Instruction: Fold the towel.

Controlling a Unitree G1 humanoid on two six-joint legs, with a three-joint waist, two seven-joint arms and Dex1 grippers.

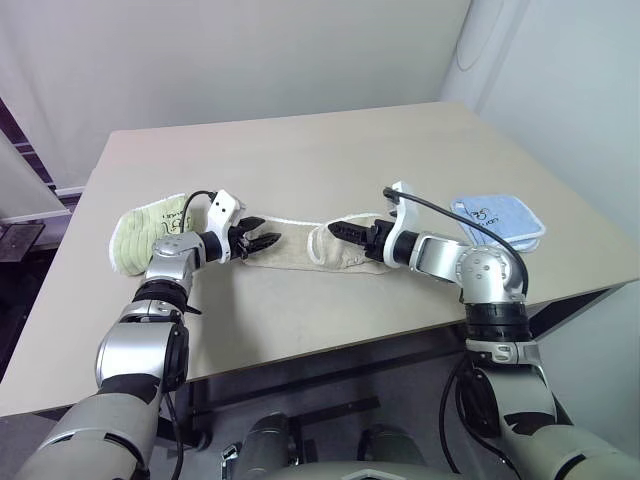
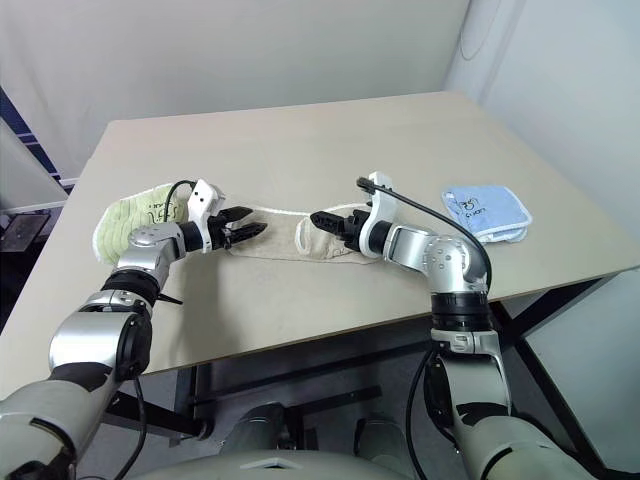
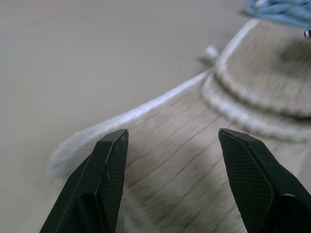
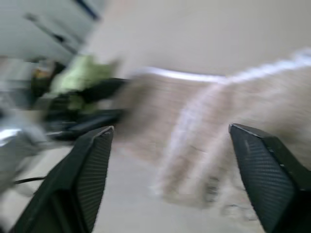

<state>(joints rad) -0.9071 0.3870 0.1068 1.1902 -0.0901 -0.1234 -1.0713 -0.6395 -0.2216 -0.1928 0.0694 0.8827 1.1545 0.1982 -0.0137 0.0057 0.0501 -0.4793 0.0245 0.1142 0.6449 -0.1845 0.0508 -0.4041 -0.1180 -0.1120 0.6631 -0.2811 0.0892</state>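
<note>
Both grippers at the towel (image 1: 300,252)
Left gripper (image 1: 262,241) and right gripper (image 1: 335,231) gape, holding nothing; towel between them.

Beige terry-cloth towel (image 1: 300,252), centre of table: looped, ribbed pile, rough, matt; white corded edging, twisted.
Pale-green folded cloth (image 1: 140,235), left: soft nap, matt, dark print.
Light-blue folded cloth (image 1: 497,222), right: fluffy, matt, stitched border.
Light-tan table top (image 1: 330,150): smooth, matt, laminate-like; material n/c.
Left gripper (image 1: 262,240) & right gripper (image 1: 335,231): black plastic-looking fingers, fine cross-hatch texture on the faces seen in the wrist views, slight sheen.
Arm shells: silver-grey, glossy, w/ white mounts.
</note>
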